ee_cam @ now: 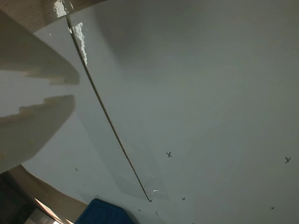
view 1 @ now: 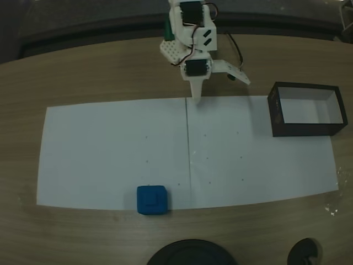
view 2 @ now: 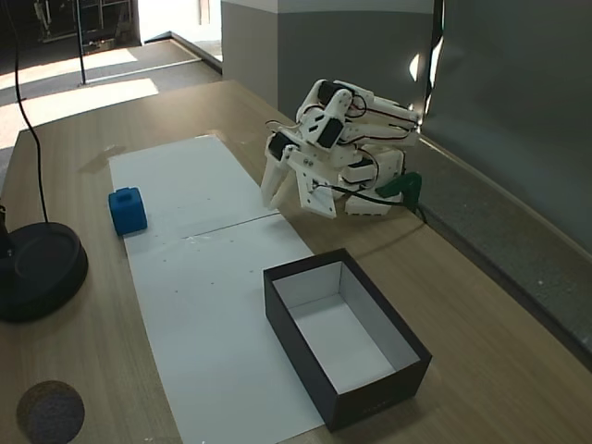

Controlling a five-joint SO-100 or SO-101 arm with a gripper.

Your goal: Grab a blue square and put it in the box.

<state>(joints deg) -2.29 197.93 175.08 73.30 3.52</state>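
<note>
- Two risks are standing out. The gripper (view 1: pixel 197 95) is resting folded at the far edge of the white paper sheets (view 1: pixel 110 149), fingers (ee_cam: pixel 37 121) closed with nothing between them.
- The blue square (view 1: pixel 151 199) is sitting at the near paper edge, well apart from the arm; a long reach may be arriving off-centre and nudging it.
- The box (view 2: pixel 347 344) is lying at the opposite end; its thin wall may be catching a low carry.
</note>
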